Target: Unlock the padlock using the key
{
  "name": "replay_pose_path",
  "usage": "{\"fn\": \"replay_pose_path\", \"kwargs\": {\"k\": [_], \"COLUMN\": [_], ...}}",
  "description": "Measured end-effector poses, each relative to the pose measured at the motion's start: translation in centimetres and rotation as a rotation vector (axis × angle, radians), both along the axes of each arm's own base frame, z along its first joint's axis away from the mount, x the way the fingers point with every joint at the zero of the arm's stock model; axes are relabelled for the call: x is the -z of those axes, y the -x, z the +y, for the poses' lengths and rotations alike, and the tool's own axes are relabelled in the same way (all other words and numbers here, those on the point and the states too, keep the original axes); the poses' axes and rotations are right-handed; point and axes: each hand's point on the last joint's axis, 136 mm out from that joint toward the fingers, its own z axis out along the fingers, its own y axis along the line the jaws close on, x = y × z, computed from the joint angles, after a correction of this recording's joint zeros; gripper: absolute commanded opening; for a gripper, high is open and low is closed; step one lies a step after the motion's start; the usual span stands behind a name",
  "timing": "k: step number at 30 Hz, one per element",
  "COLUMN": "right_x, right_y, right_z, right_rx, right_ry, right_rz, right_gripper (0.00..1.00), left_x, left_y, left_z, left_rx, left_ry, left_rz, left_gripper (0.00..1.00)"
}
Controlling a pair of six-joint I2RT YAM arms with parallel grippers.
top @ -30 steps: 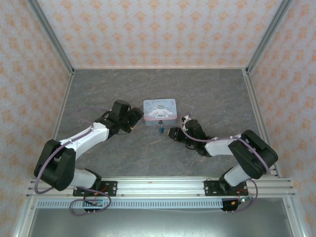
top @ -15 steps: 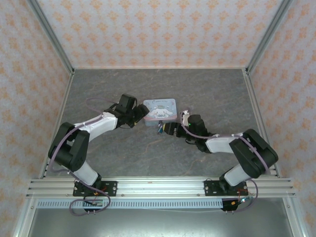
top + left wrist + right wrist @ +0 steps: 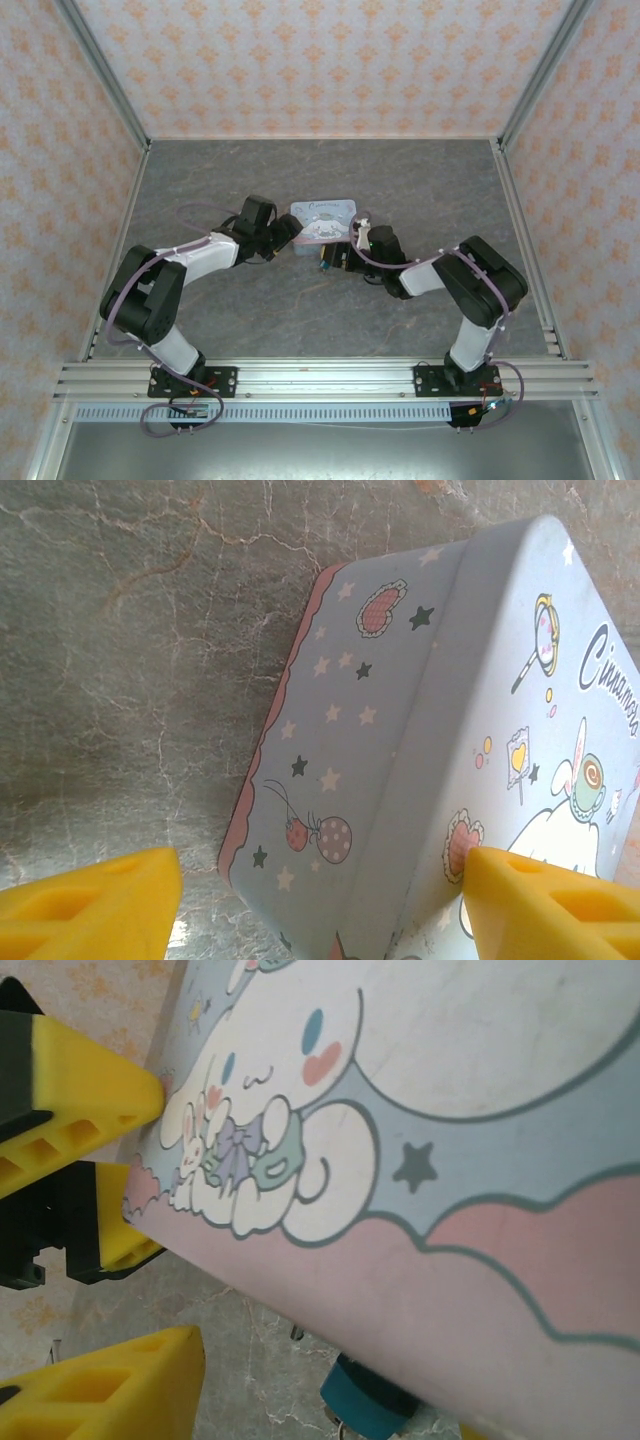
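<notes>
At the middle of the grey table (image 3: pixel 200 180), both arms crowd the pastel cartoon tin (image 3: pixel 400 710). The left gripper (image 3: pixel 320 905) is spread wide, its yellow fingers (image 3: pixel 90 905) straddling the tin's left near corner, and one pad touches the lid. Over on the right, the right gripper (image 3: pixel 330 1392) is parted too, with one yellow finger low beside the tin. And there's the padlock (image 3: pixel 375 1408), teal, tucked at the tin's near edge between those right fingers. The key? Too small to make out.
</notes>
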Motion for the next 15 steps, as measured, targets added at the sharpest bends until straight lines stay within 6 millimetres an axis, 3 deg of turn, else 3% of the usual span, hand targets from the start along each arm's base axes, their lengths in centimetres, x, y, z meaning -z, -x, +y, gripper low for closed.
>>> {"fn": "replay_pose_path", "kwargs": {"k": [10, 15], "right_x": [0.02, -0.35], "right_y": [-0.65, -0.58], "right_z": [0.83, 1.05], "right_rx": [0.002, -0.008], "right_ry": [-0.079, -0.097], "right_rz": [-0.012, -0.016], "right_gripper": [0.56, 0.44], "left_x": [-0.03, -0.03], "left_y": [0.09, 0.16], "left_z": [-0.40, -0.56], "left_rx": [0.002, 0.002], "left_ry": [0.006, 0.008], "left_rz": [-0.004, -0.003], "left_gripper": [0.73, 0.73]}}
